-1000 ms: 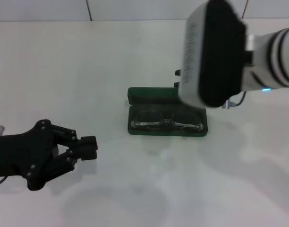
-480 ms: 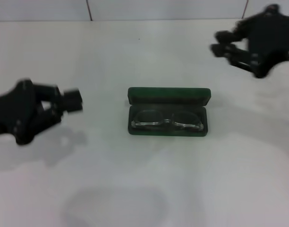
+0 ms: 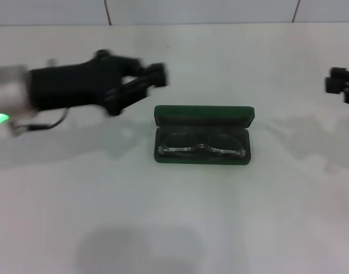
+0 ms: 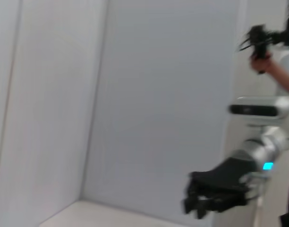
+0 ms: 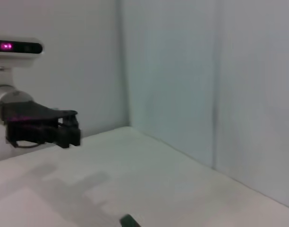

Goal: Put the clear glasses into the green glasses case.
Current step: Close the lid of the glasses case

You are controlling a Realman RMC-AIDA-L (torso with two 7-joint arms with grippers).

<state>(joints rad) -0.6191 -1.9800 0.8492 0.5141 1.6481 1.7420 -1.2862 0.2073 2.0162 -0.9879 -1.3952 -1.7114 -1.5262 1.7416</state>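
The white desk (image 3: 174, 228) carries the green glasses case (image 3: 203, 135) near its middle, lid open and standing toward the far edge. The left end effector (image 3: 154, 77) hovers just off the case's far left corner, fingers pressed together, holding nothing. The right end effector (image 3: 341, 85) sits at the desk's right edge; I cannot tell its finger state. The clear glasses (image 3: 201, 148) lie inside the case's tray.

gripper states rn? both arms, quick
Left gripper: shut, holding nothing, up left of the green glasses case.
Right gripper: cannot tell, mostly out of view at the right edge.
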